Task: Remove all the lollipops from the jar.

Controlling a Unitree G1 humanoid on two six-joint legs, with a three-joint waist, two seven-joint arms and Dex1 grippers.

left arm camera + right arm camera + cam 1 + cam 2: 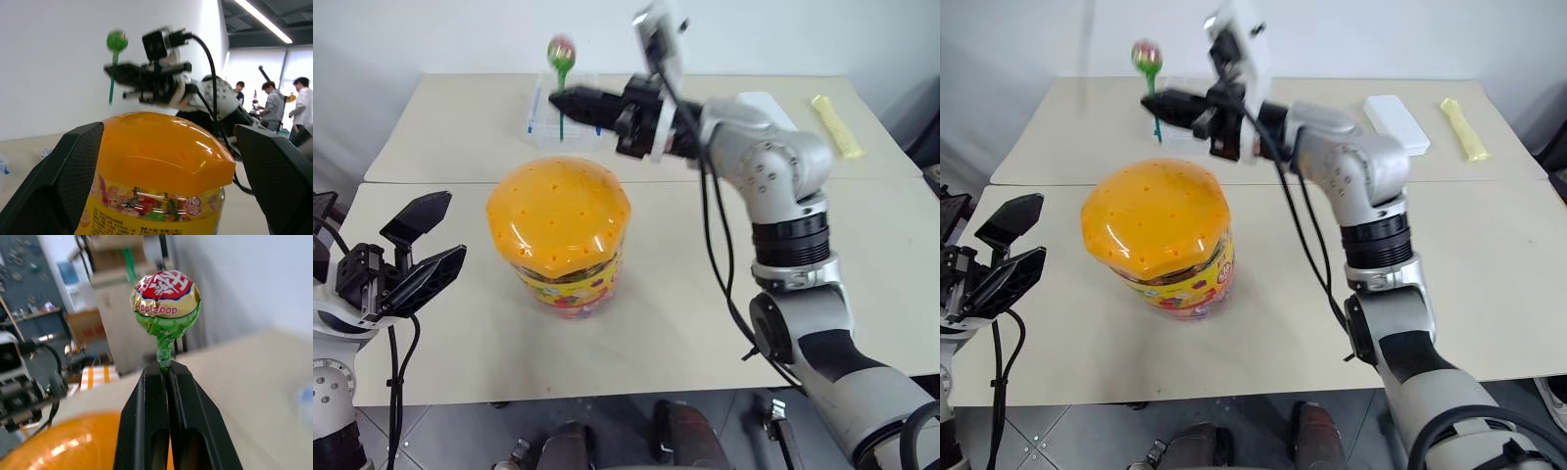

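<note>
Fingers: right gripper (560,100) pinching green-stick lollipop (166,301), left gripper (416,253) spread | place: candy above and behind big clear orange-lidded jar (563,240) | risk: thin stick slipping sideways, dropping out

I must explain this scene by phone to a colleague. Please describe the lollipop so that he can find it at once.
Find the big clear jar with the orange domed lid, in the middle of the beige table. Above and behind it, the right gripper is shut on a thin green stick. The lollipop is the small round candy on top of that stick, wrapped in red, gold and green, far smaller than the jar.
</note>
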